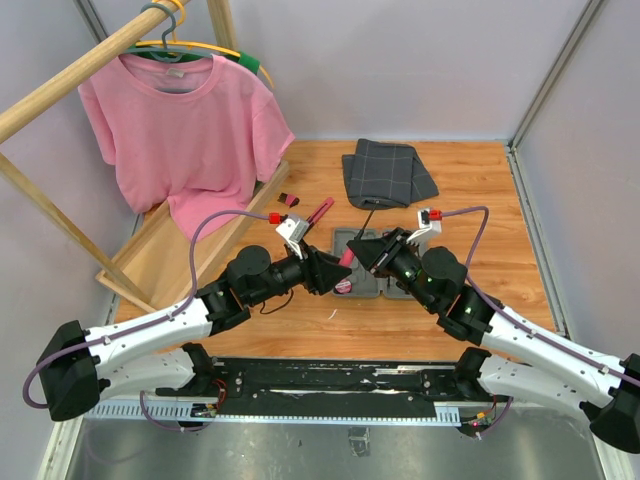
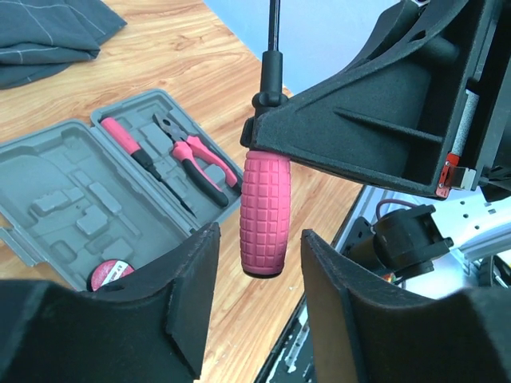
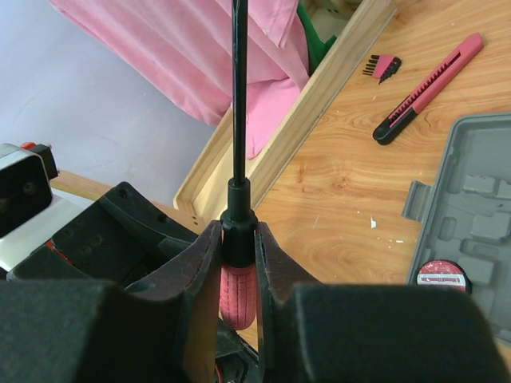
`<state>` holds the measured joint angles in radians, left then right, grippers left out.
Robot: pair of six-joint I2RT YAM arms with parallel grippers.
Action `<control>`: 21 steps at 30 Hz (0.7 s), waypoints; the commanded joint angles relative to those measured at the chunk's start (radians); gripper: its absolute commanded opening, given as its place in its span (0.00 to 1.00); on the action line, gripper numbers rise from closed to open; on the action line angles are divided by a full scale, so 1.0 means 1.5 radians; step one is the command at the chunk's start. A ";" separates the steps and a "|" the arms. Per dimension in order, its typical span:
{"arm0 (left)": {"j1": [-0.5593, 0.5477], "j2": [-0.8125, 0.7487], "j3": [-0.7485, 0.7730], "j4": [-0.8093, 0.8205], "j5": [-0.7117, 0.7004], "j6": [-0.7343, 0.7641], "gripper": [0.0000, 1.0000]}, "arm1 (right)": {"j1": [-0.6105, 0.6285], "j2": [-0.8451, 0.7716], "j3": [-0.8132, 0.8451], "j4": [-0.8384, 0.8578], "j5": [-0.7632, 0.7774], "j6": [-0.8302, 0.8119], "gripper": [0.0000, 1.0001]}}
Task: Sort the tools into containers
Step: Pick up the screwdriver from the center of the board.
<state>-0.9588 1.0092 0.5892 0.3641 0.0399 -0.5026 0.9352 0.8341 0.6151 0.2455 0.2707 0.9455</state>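
Lower centre, left wrist view: the left gripper [image 2: 259, 243], jaws wide, straddles the pink handle of the screwdriver [image 2: 263, 203], with a gap on either side. The right gripper [image 3: 238, 239], jaws narrow, clamps the handle's upper end. The tool's long axis runs straight up both wrist frames, shaft pointing away. Both arms are at the tool, so a handover would likely turn on the left jaws closing across that axis. Beyond, at left, the open case [image 2: 48, 183] holds pliers [image 2: 196, 159]. Farther off, upper right of the right wrist view, lies a knife [image 3: 427, 92].
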 commanded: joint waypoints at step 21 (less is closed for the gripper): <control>0.000 0.004 0.022 0.022 -0.029 -0.011 0.01 | -0.010 -0.020 0.004 -0.035 -0.012 -0.008 0.51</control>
<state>-0.9588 1.0222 0.5892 0.3626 0.0181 -0.5060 0.9352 0.8188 0.6155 0.2035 0.2577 0.9337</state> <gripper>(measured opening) 0.284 0.496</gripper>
